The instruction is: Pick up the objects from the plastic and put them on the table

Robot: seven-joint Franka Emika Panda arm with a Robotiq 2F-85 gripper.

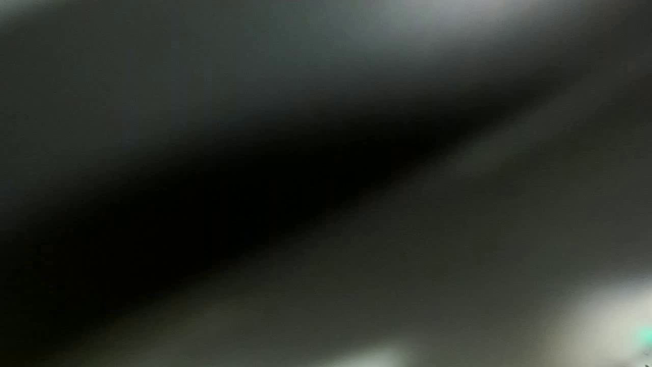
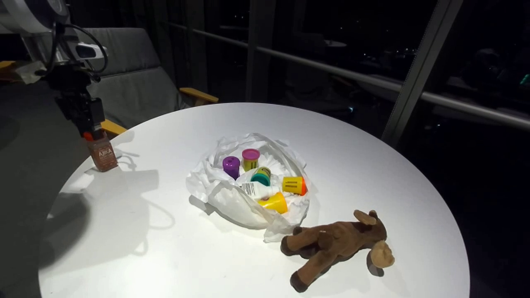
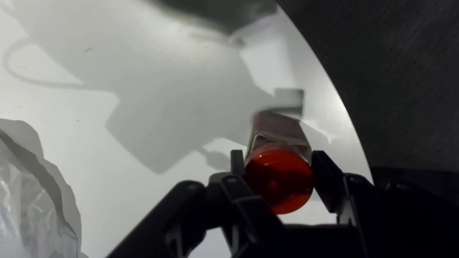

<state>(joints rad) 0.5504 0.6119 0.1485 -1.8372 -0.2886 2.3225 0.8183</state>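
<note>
The brown jar (image 2: 104, 156) with red lid (image 3: 279, 184) is gripped between the jaws of the gripper (image 3: 278, 168). Whether it touches the table (image 2: 186, 265) below them, I cannot tell. Well apart from the jaws is the plastic bag (image 2: 225, 196), holding coloured tubs (image 2: 293, 185) and a white bottle (image 2: 257, 190); farther from them lies a brown plush toy (image 2: 341, 238).
</note>
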